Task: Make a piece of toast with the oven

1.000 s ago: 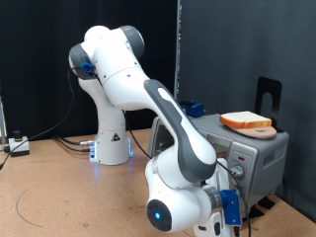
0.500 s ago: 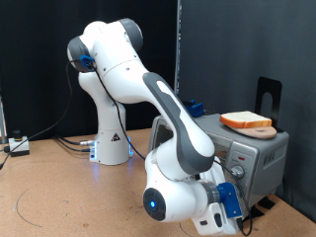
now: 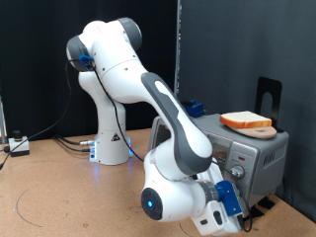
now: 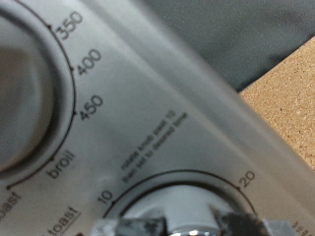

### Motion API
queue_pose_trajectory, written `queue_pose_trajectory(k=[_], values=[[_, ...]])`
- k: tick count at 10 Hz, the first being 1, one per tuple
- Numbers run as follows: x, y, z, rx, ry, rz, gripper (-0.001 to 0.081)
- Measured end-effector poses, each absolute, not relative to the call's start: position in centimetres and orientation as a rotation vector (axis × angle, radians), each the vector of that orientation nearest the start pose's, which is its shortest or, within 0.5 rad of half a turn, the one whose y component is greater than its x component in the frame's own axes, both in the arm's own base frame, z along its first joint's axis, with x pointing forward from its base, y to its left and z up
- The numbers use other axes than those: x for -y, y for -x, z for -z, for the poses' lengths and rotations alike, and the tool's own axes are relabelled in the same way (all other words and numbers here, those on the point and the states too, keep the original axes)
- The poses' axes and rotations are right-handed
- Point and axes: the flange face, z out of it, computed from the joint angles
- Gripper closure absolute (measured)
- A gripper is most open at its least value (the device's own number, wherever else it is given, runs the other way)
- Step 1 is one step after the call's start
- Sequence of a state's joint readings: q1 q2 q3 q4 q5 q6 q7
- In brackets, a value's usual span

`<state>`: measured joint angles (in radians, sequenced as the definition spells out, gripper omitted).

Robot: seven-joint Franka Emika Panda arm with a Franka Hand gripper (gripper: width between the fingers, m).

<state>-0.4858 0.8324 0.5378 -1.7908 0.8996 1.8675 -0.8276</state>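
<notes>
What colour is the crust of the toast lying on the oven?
Orange-brown, on the piece of toast atop the oven; exterior view.

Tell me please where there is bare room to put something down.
The brown table is bare between the cables and the arm's wrist. It is crowded at the oven: bread lies on top, and the gripper is at its knobs.

This is a robotics lab or test cell, not a home kitchen. Black curtains (image 3: 39,59) close off the background across the upper part of the exterior view. A white robot arm (image 3: 128,89) stands bolted on a cork-brown desk (image 3: 59,197), with loose cables (image 3: 59,143) trailing from its base toward a small box (image 3: 18,145) at the left edge. The only kitchen item is a silver oven (image 3: 252,158) at the right with a slice of bread (image 3: 246,121) lying on its top, set up as a prop.
</notes>
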Motion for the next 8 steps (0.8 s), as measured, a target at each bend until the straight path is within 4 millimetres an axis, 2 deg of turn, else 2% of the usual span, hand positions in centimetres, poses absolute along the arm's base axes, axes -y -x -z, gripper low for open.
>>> queue_pose_trajectory(k=[6, 8], values=[[-7.8, -59.7, -15.1, 0.201, 1.817, -0.183, 0.0711], [-7.2, -61.5, -16.7, 0.185, 1.831, -0.114, 0.0679]])
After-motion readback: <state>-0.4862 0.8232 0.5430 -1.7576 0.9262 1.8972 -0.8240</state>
